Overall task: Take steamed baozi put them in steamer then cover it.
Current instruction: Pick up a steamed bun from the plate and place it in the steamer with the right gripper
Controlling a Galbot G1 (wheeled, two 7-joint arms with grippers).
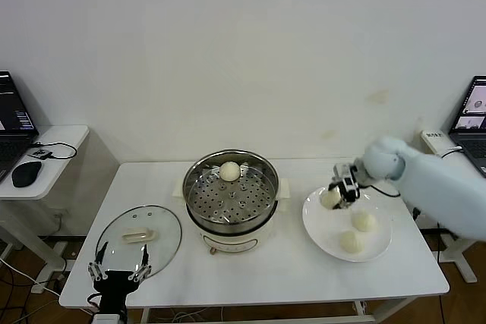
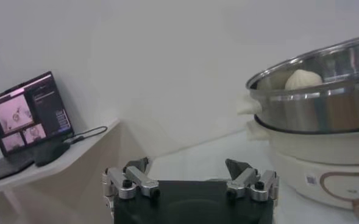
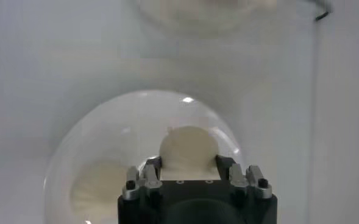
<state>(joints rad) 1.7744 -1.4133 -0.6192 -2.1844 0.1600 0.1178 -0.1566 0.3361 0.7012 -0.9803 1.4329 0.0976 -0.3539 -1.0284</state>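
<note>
Left gripper (image 1: 119,272) parked wide open and holding nothing at your near left table edge; glass lid (image 1: 139,234) lies just beyond its fingertips. Steamer (image 1: 231,190) sits to that gripper's right, mid-table, one baozi (image 1: 229,171) already on its perforated tray. Further right, your right gripper (image 1: 339,193) is over the near-steamer edge of the plate (image 1: 347,223), jaws closed onto a second baozi (image 3: 188,148). Two more buns (image 1: 358,231) lie on the plate just past the gripper. Step in hand looks like the second transfer. Next: lift clear, carry left over the steamer rim, release onto open tray.
</note>
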